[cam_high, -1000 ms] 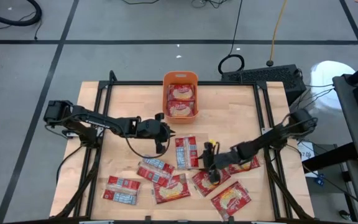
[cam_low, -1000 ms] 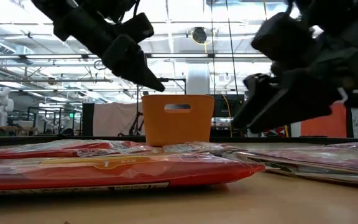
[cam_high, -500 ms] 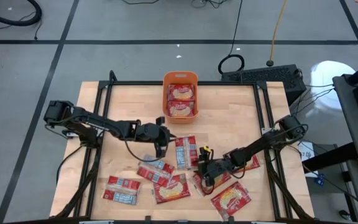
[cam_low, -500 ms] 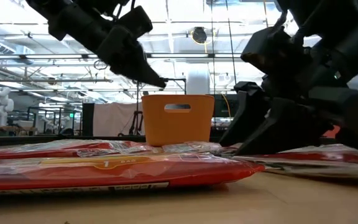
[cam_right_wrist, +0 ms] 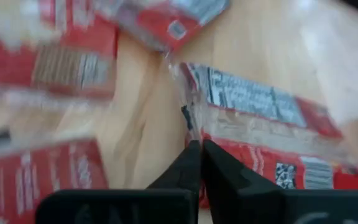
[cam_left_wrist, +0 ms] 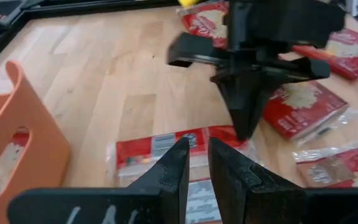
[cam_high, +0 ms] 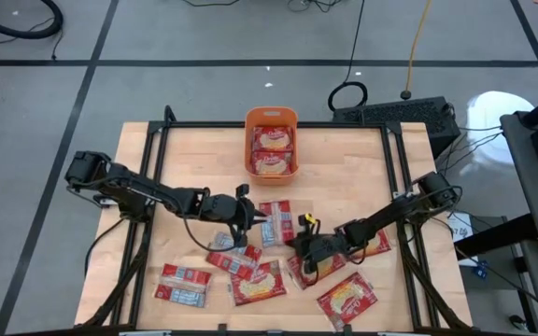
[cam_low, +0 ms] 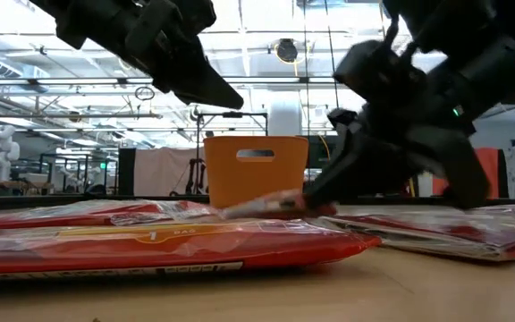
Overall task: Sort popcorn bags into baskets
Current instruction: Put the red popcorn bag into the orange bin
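The orange basket (cam_high: 271,142) stands at the table's far middle with two popcorn bags lying flat in it. Several more popcorn bags lie flat on the near half of the table, among them one at the near left (cam_high: 183,283) and one at the near right (cam_high: 346,299). One bag lies grey-blue side up in the middle (cam_high: 274,224), and my right gripper (cam_high: 297,245) is shut on it. My left gripper (cam_high: 247,213) hovers above that bag's left side. Its fingers (cam_left_wrist: 194,165) are almost together and hold nothing. My right gripper pinches the near end of the grey-blue bag at its edge (cam_right_wrist: 194,121) between its two fingers. The fingers slant down from the table's right side. That end (cam_low: 271,206) is raised a little, and the rest of the bag lies on the table.
Black frame rails (cam_high: 157,149) run along the table's left and right sides. A black box-like case and cables lie beyond the far right corner. Bare wood (cam_high: 194,159) shows on both sides of the basket.
My right gripper has moved down and toward the table's left onto the grey-blue bag. It has shut on the bag's near end, which now stands a little off the table. My left gripper has swung slightly toward the near edge.
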`<state>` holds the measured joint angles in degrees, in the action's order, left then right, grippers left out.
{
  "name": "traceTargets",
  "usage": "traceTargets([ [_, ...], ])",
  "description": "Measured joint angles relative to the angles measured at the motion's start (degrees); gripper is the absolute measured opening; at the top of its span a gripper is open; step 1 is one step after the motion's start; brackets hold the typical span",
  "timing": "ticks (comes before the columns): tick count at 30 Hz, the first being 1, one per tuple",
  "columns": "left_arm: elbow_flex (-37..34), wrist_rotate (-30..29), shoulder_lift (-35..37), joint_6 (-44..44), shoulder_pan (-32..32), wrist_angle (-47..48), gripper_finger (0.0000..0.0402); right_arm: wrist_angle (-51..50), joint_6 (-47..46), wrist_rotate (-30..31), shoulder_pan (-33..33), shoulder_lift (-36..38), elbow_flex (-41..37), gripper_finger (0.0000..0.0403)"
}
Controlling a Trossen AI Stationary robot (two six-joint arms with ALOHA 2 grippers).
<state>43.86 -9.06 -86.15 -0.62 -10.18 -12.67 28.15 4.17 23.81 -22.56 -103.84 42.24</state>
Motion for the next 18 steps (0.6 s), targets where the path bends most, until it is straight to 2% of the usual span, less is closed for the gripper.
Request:
traceTargets([
  [5,0.1,-0.6,-0.6,0.9,-1.8,-1.6,0.0102,0.8,-2.5,0.1,2.5,3.5,0.0,0.0002],
  [13,0.0,-8.3,-6.3,1.8,-3.2,-5.8,0.0217,1.2,-4.5,-0.1,6.9,8.0,0.0,0.0000],
  [18,0.0,-10.5,-11.8,2.4,-3.9,-9.1,0.0269,1.0,-6.9,-4.3,10.3,8.4,0.0,0.0000],
])
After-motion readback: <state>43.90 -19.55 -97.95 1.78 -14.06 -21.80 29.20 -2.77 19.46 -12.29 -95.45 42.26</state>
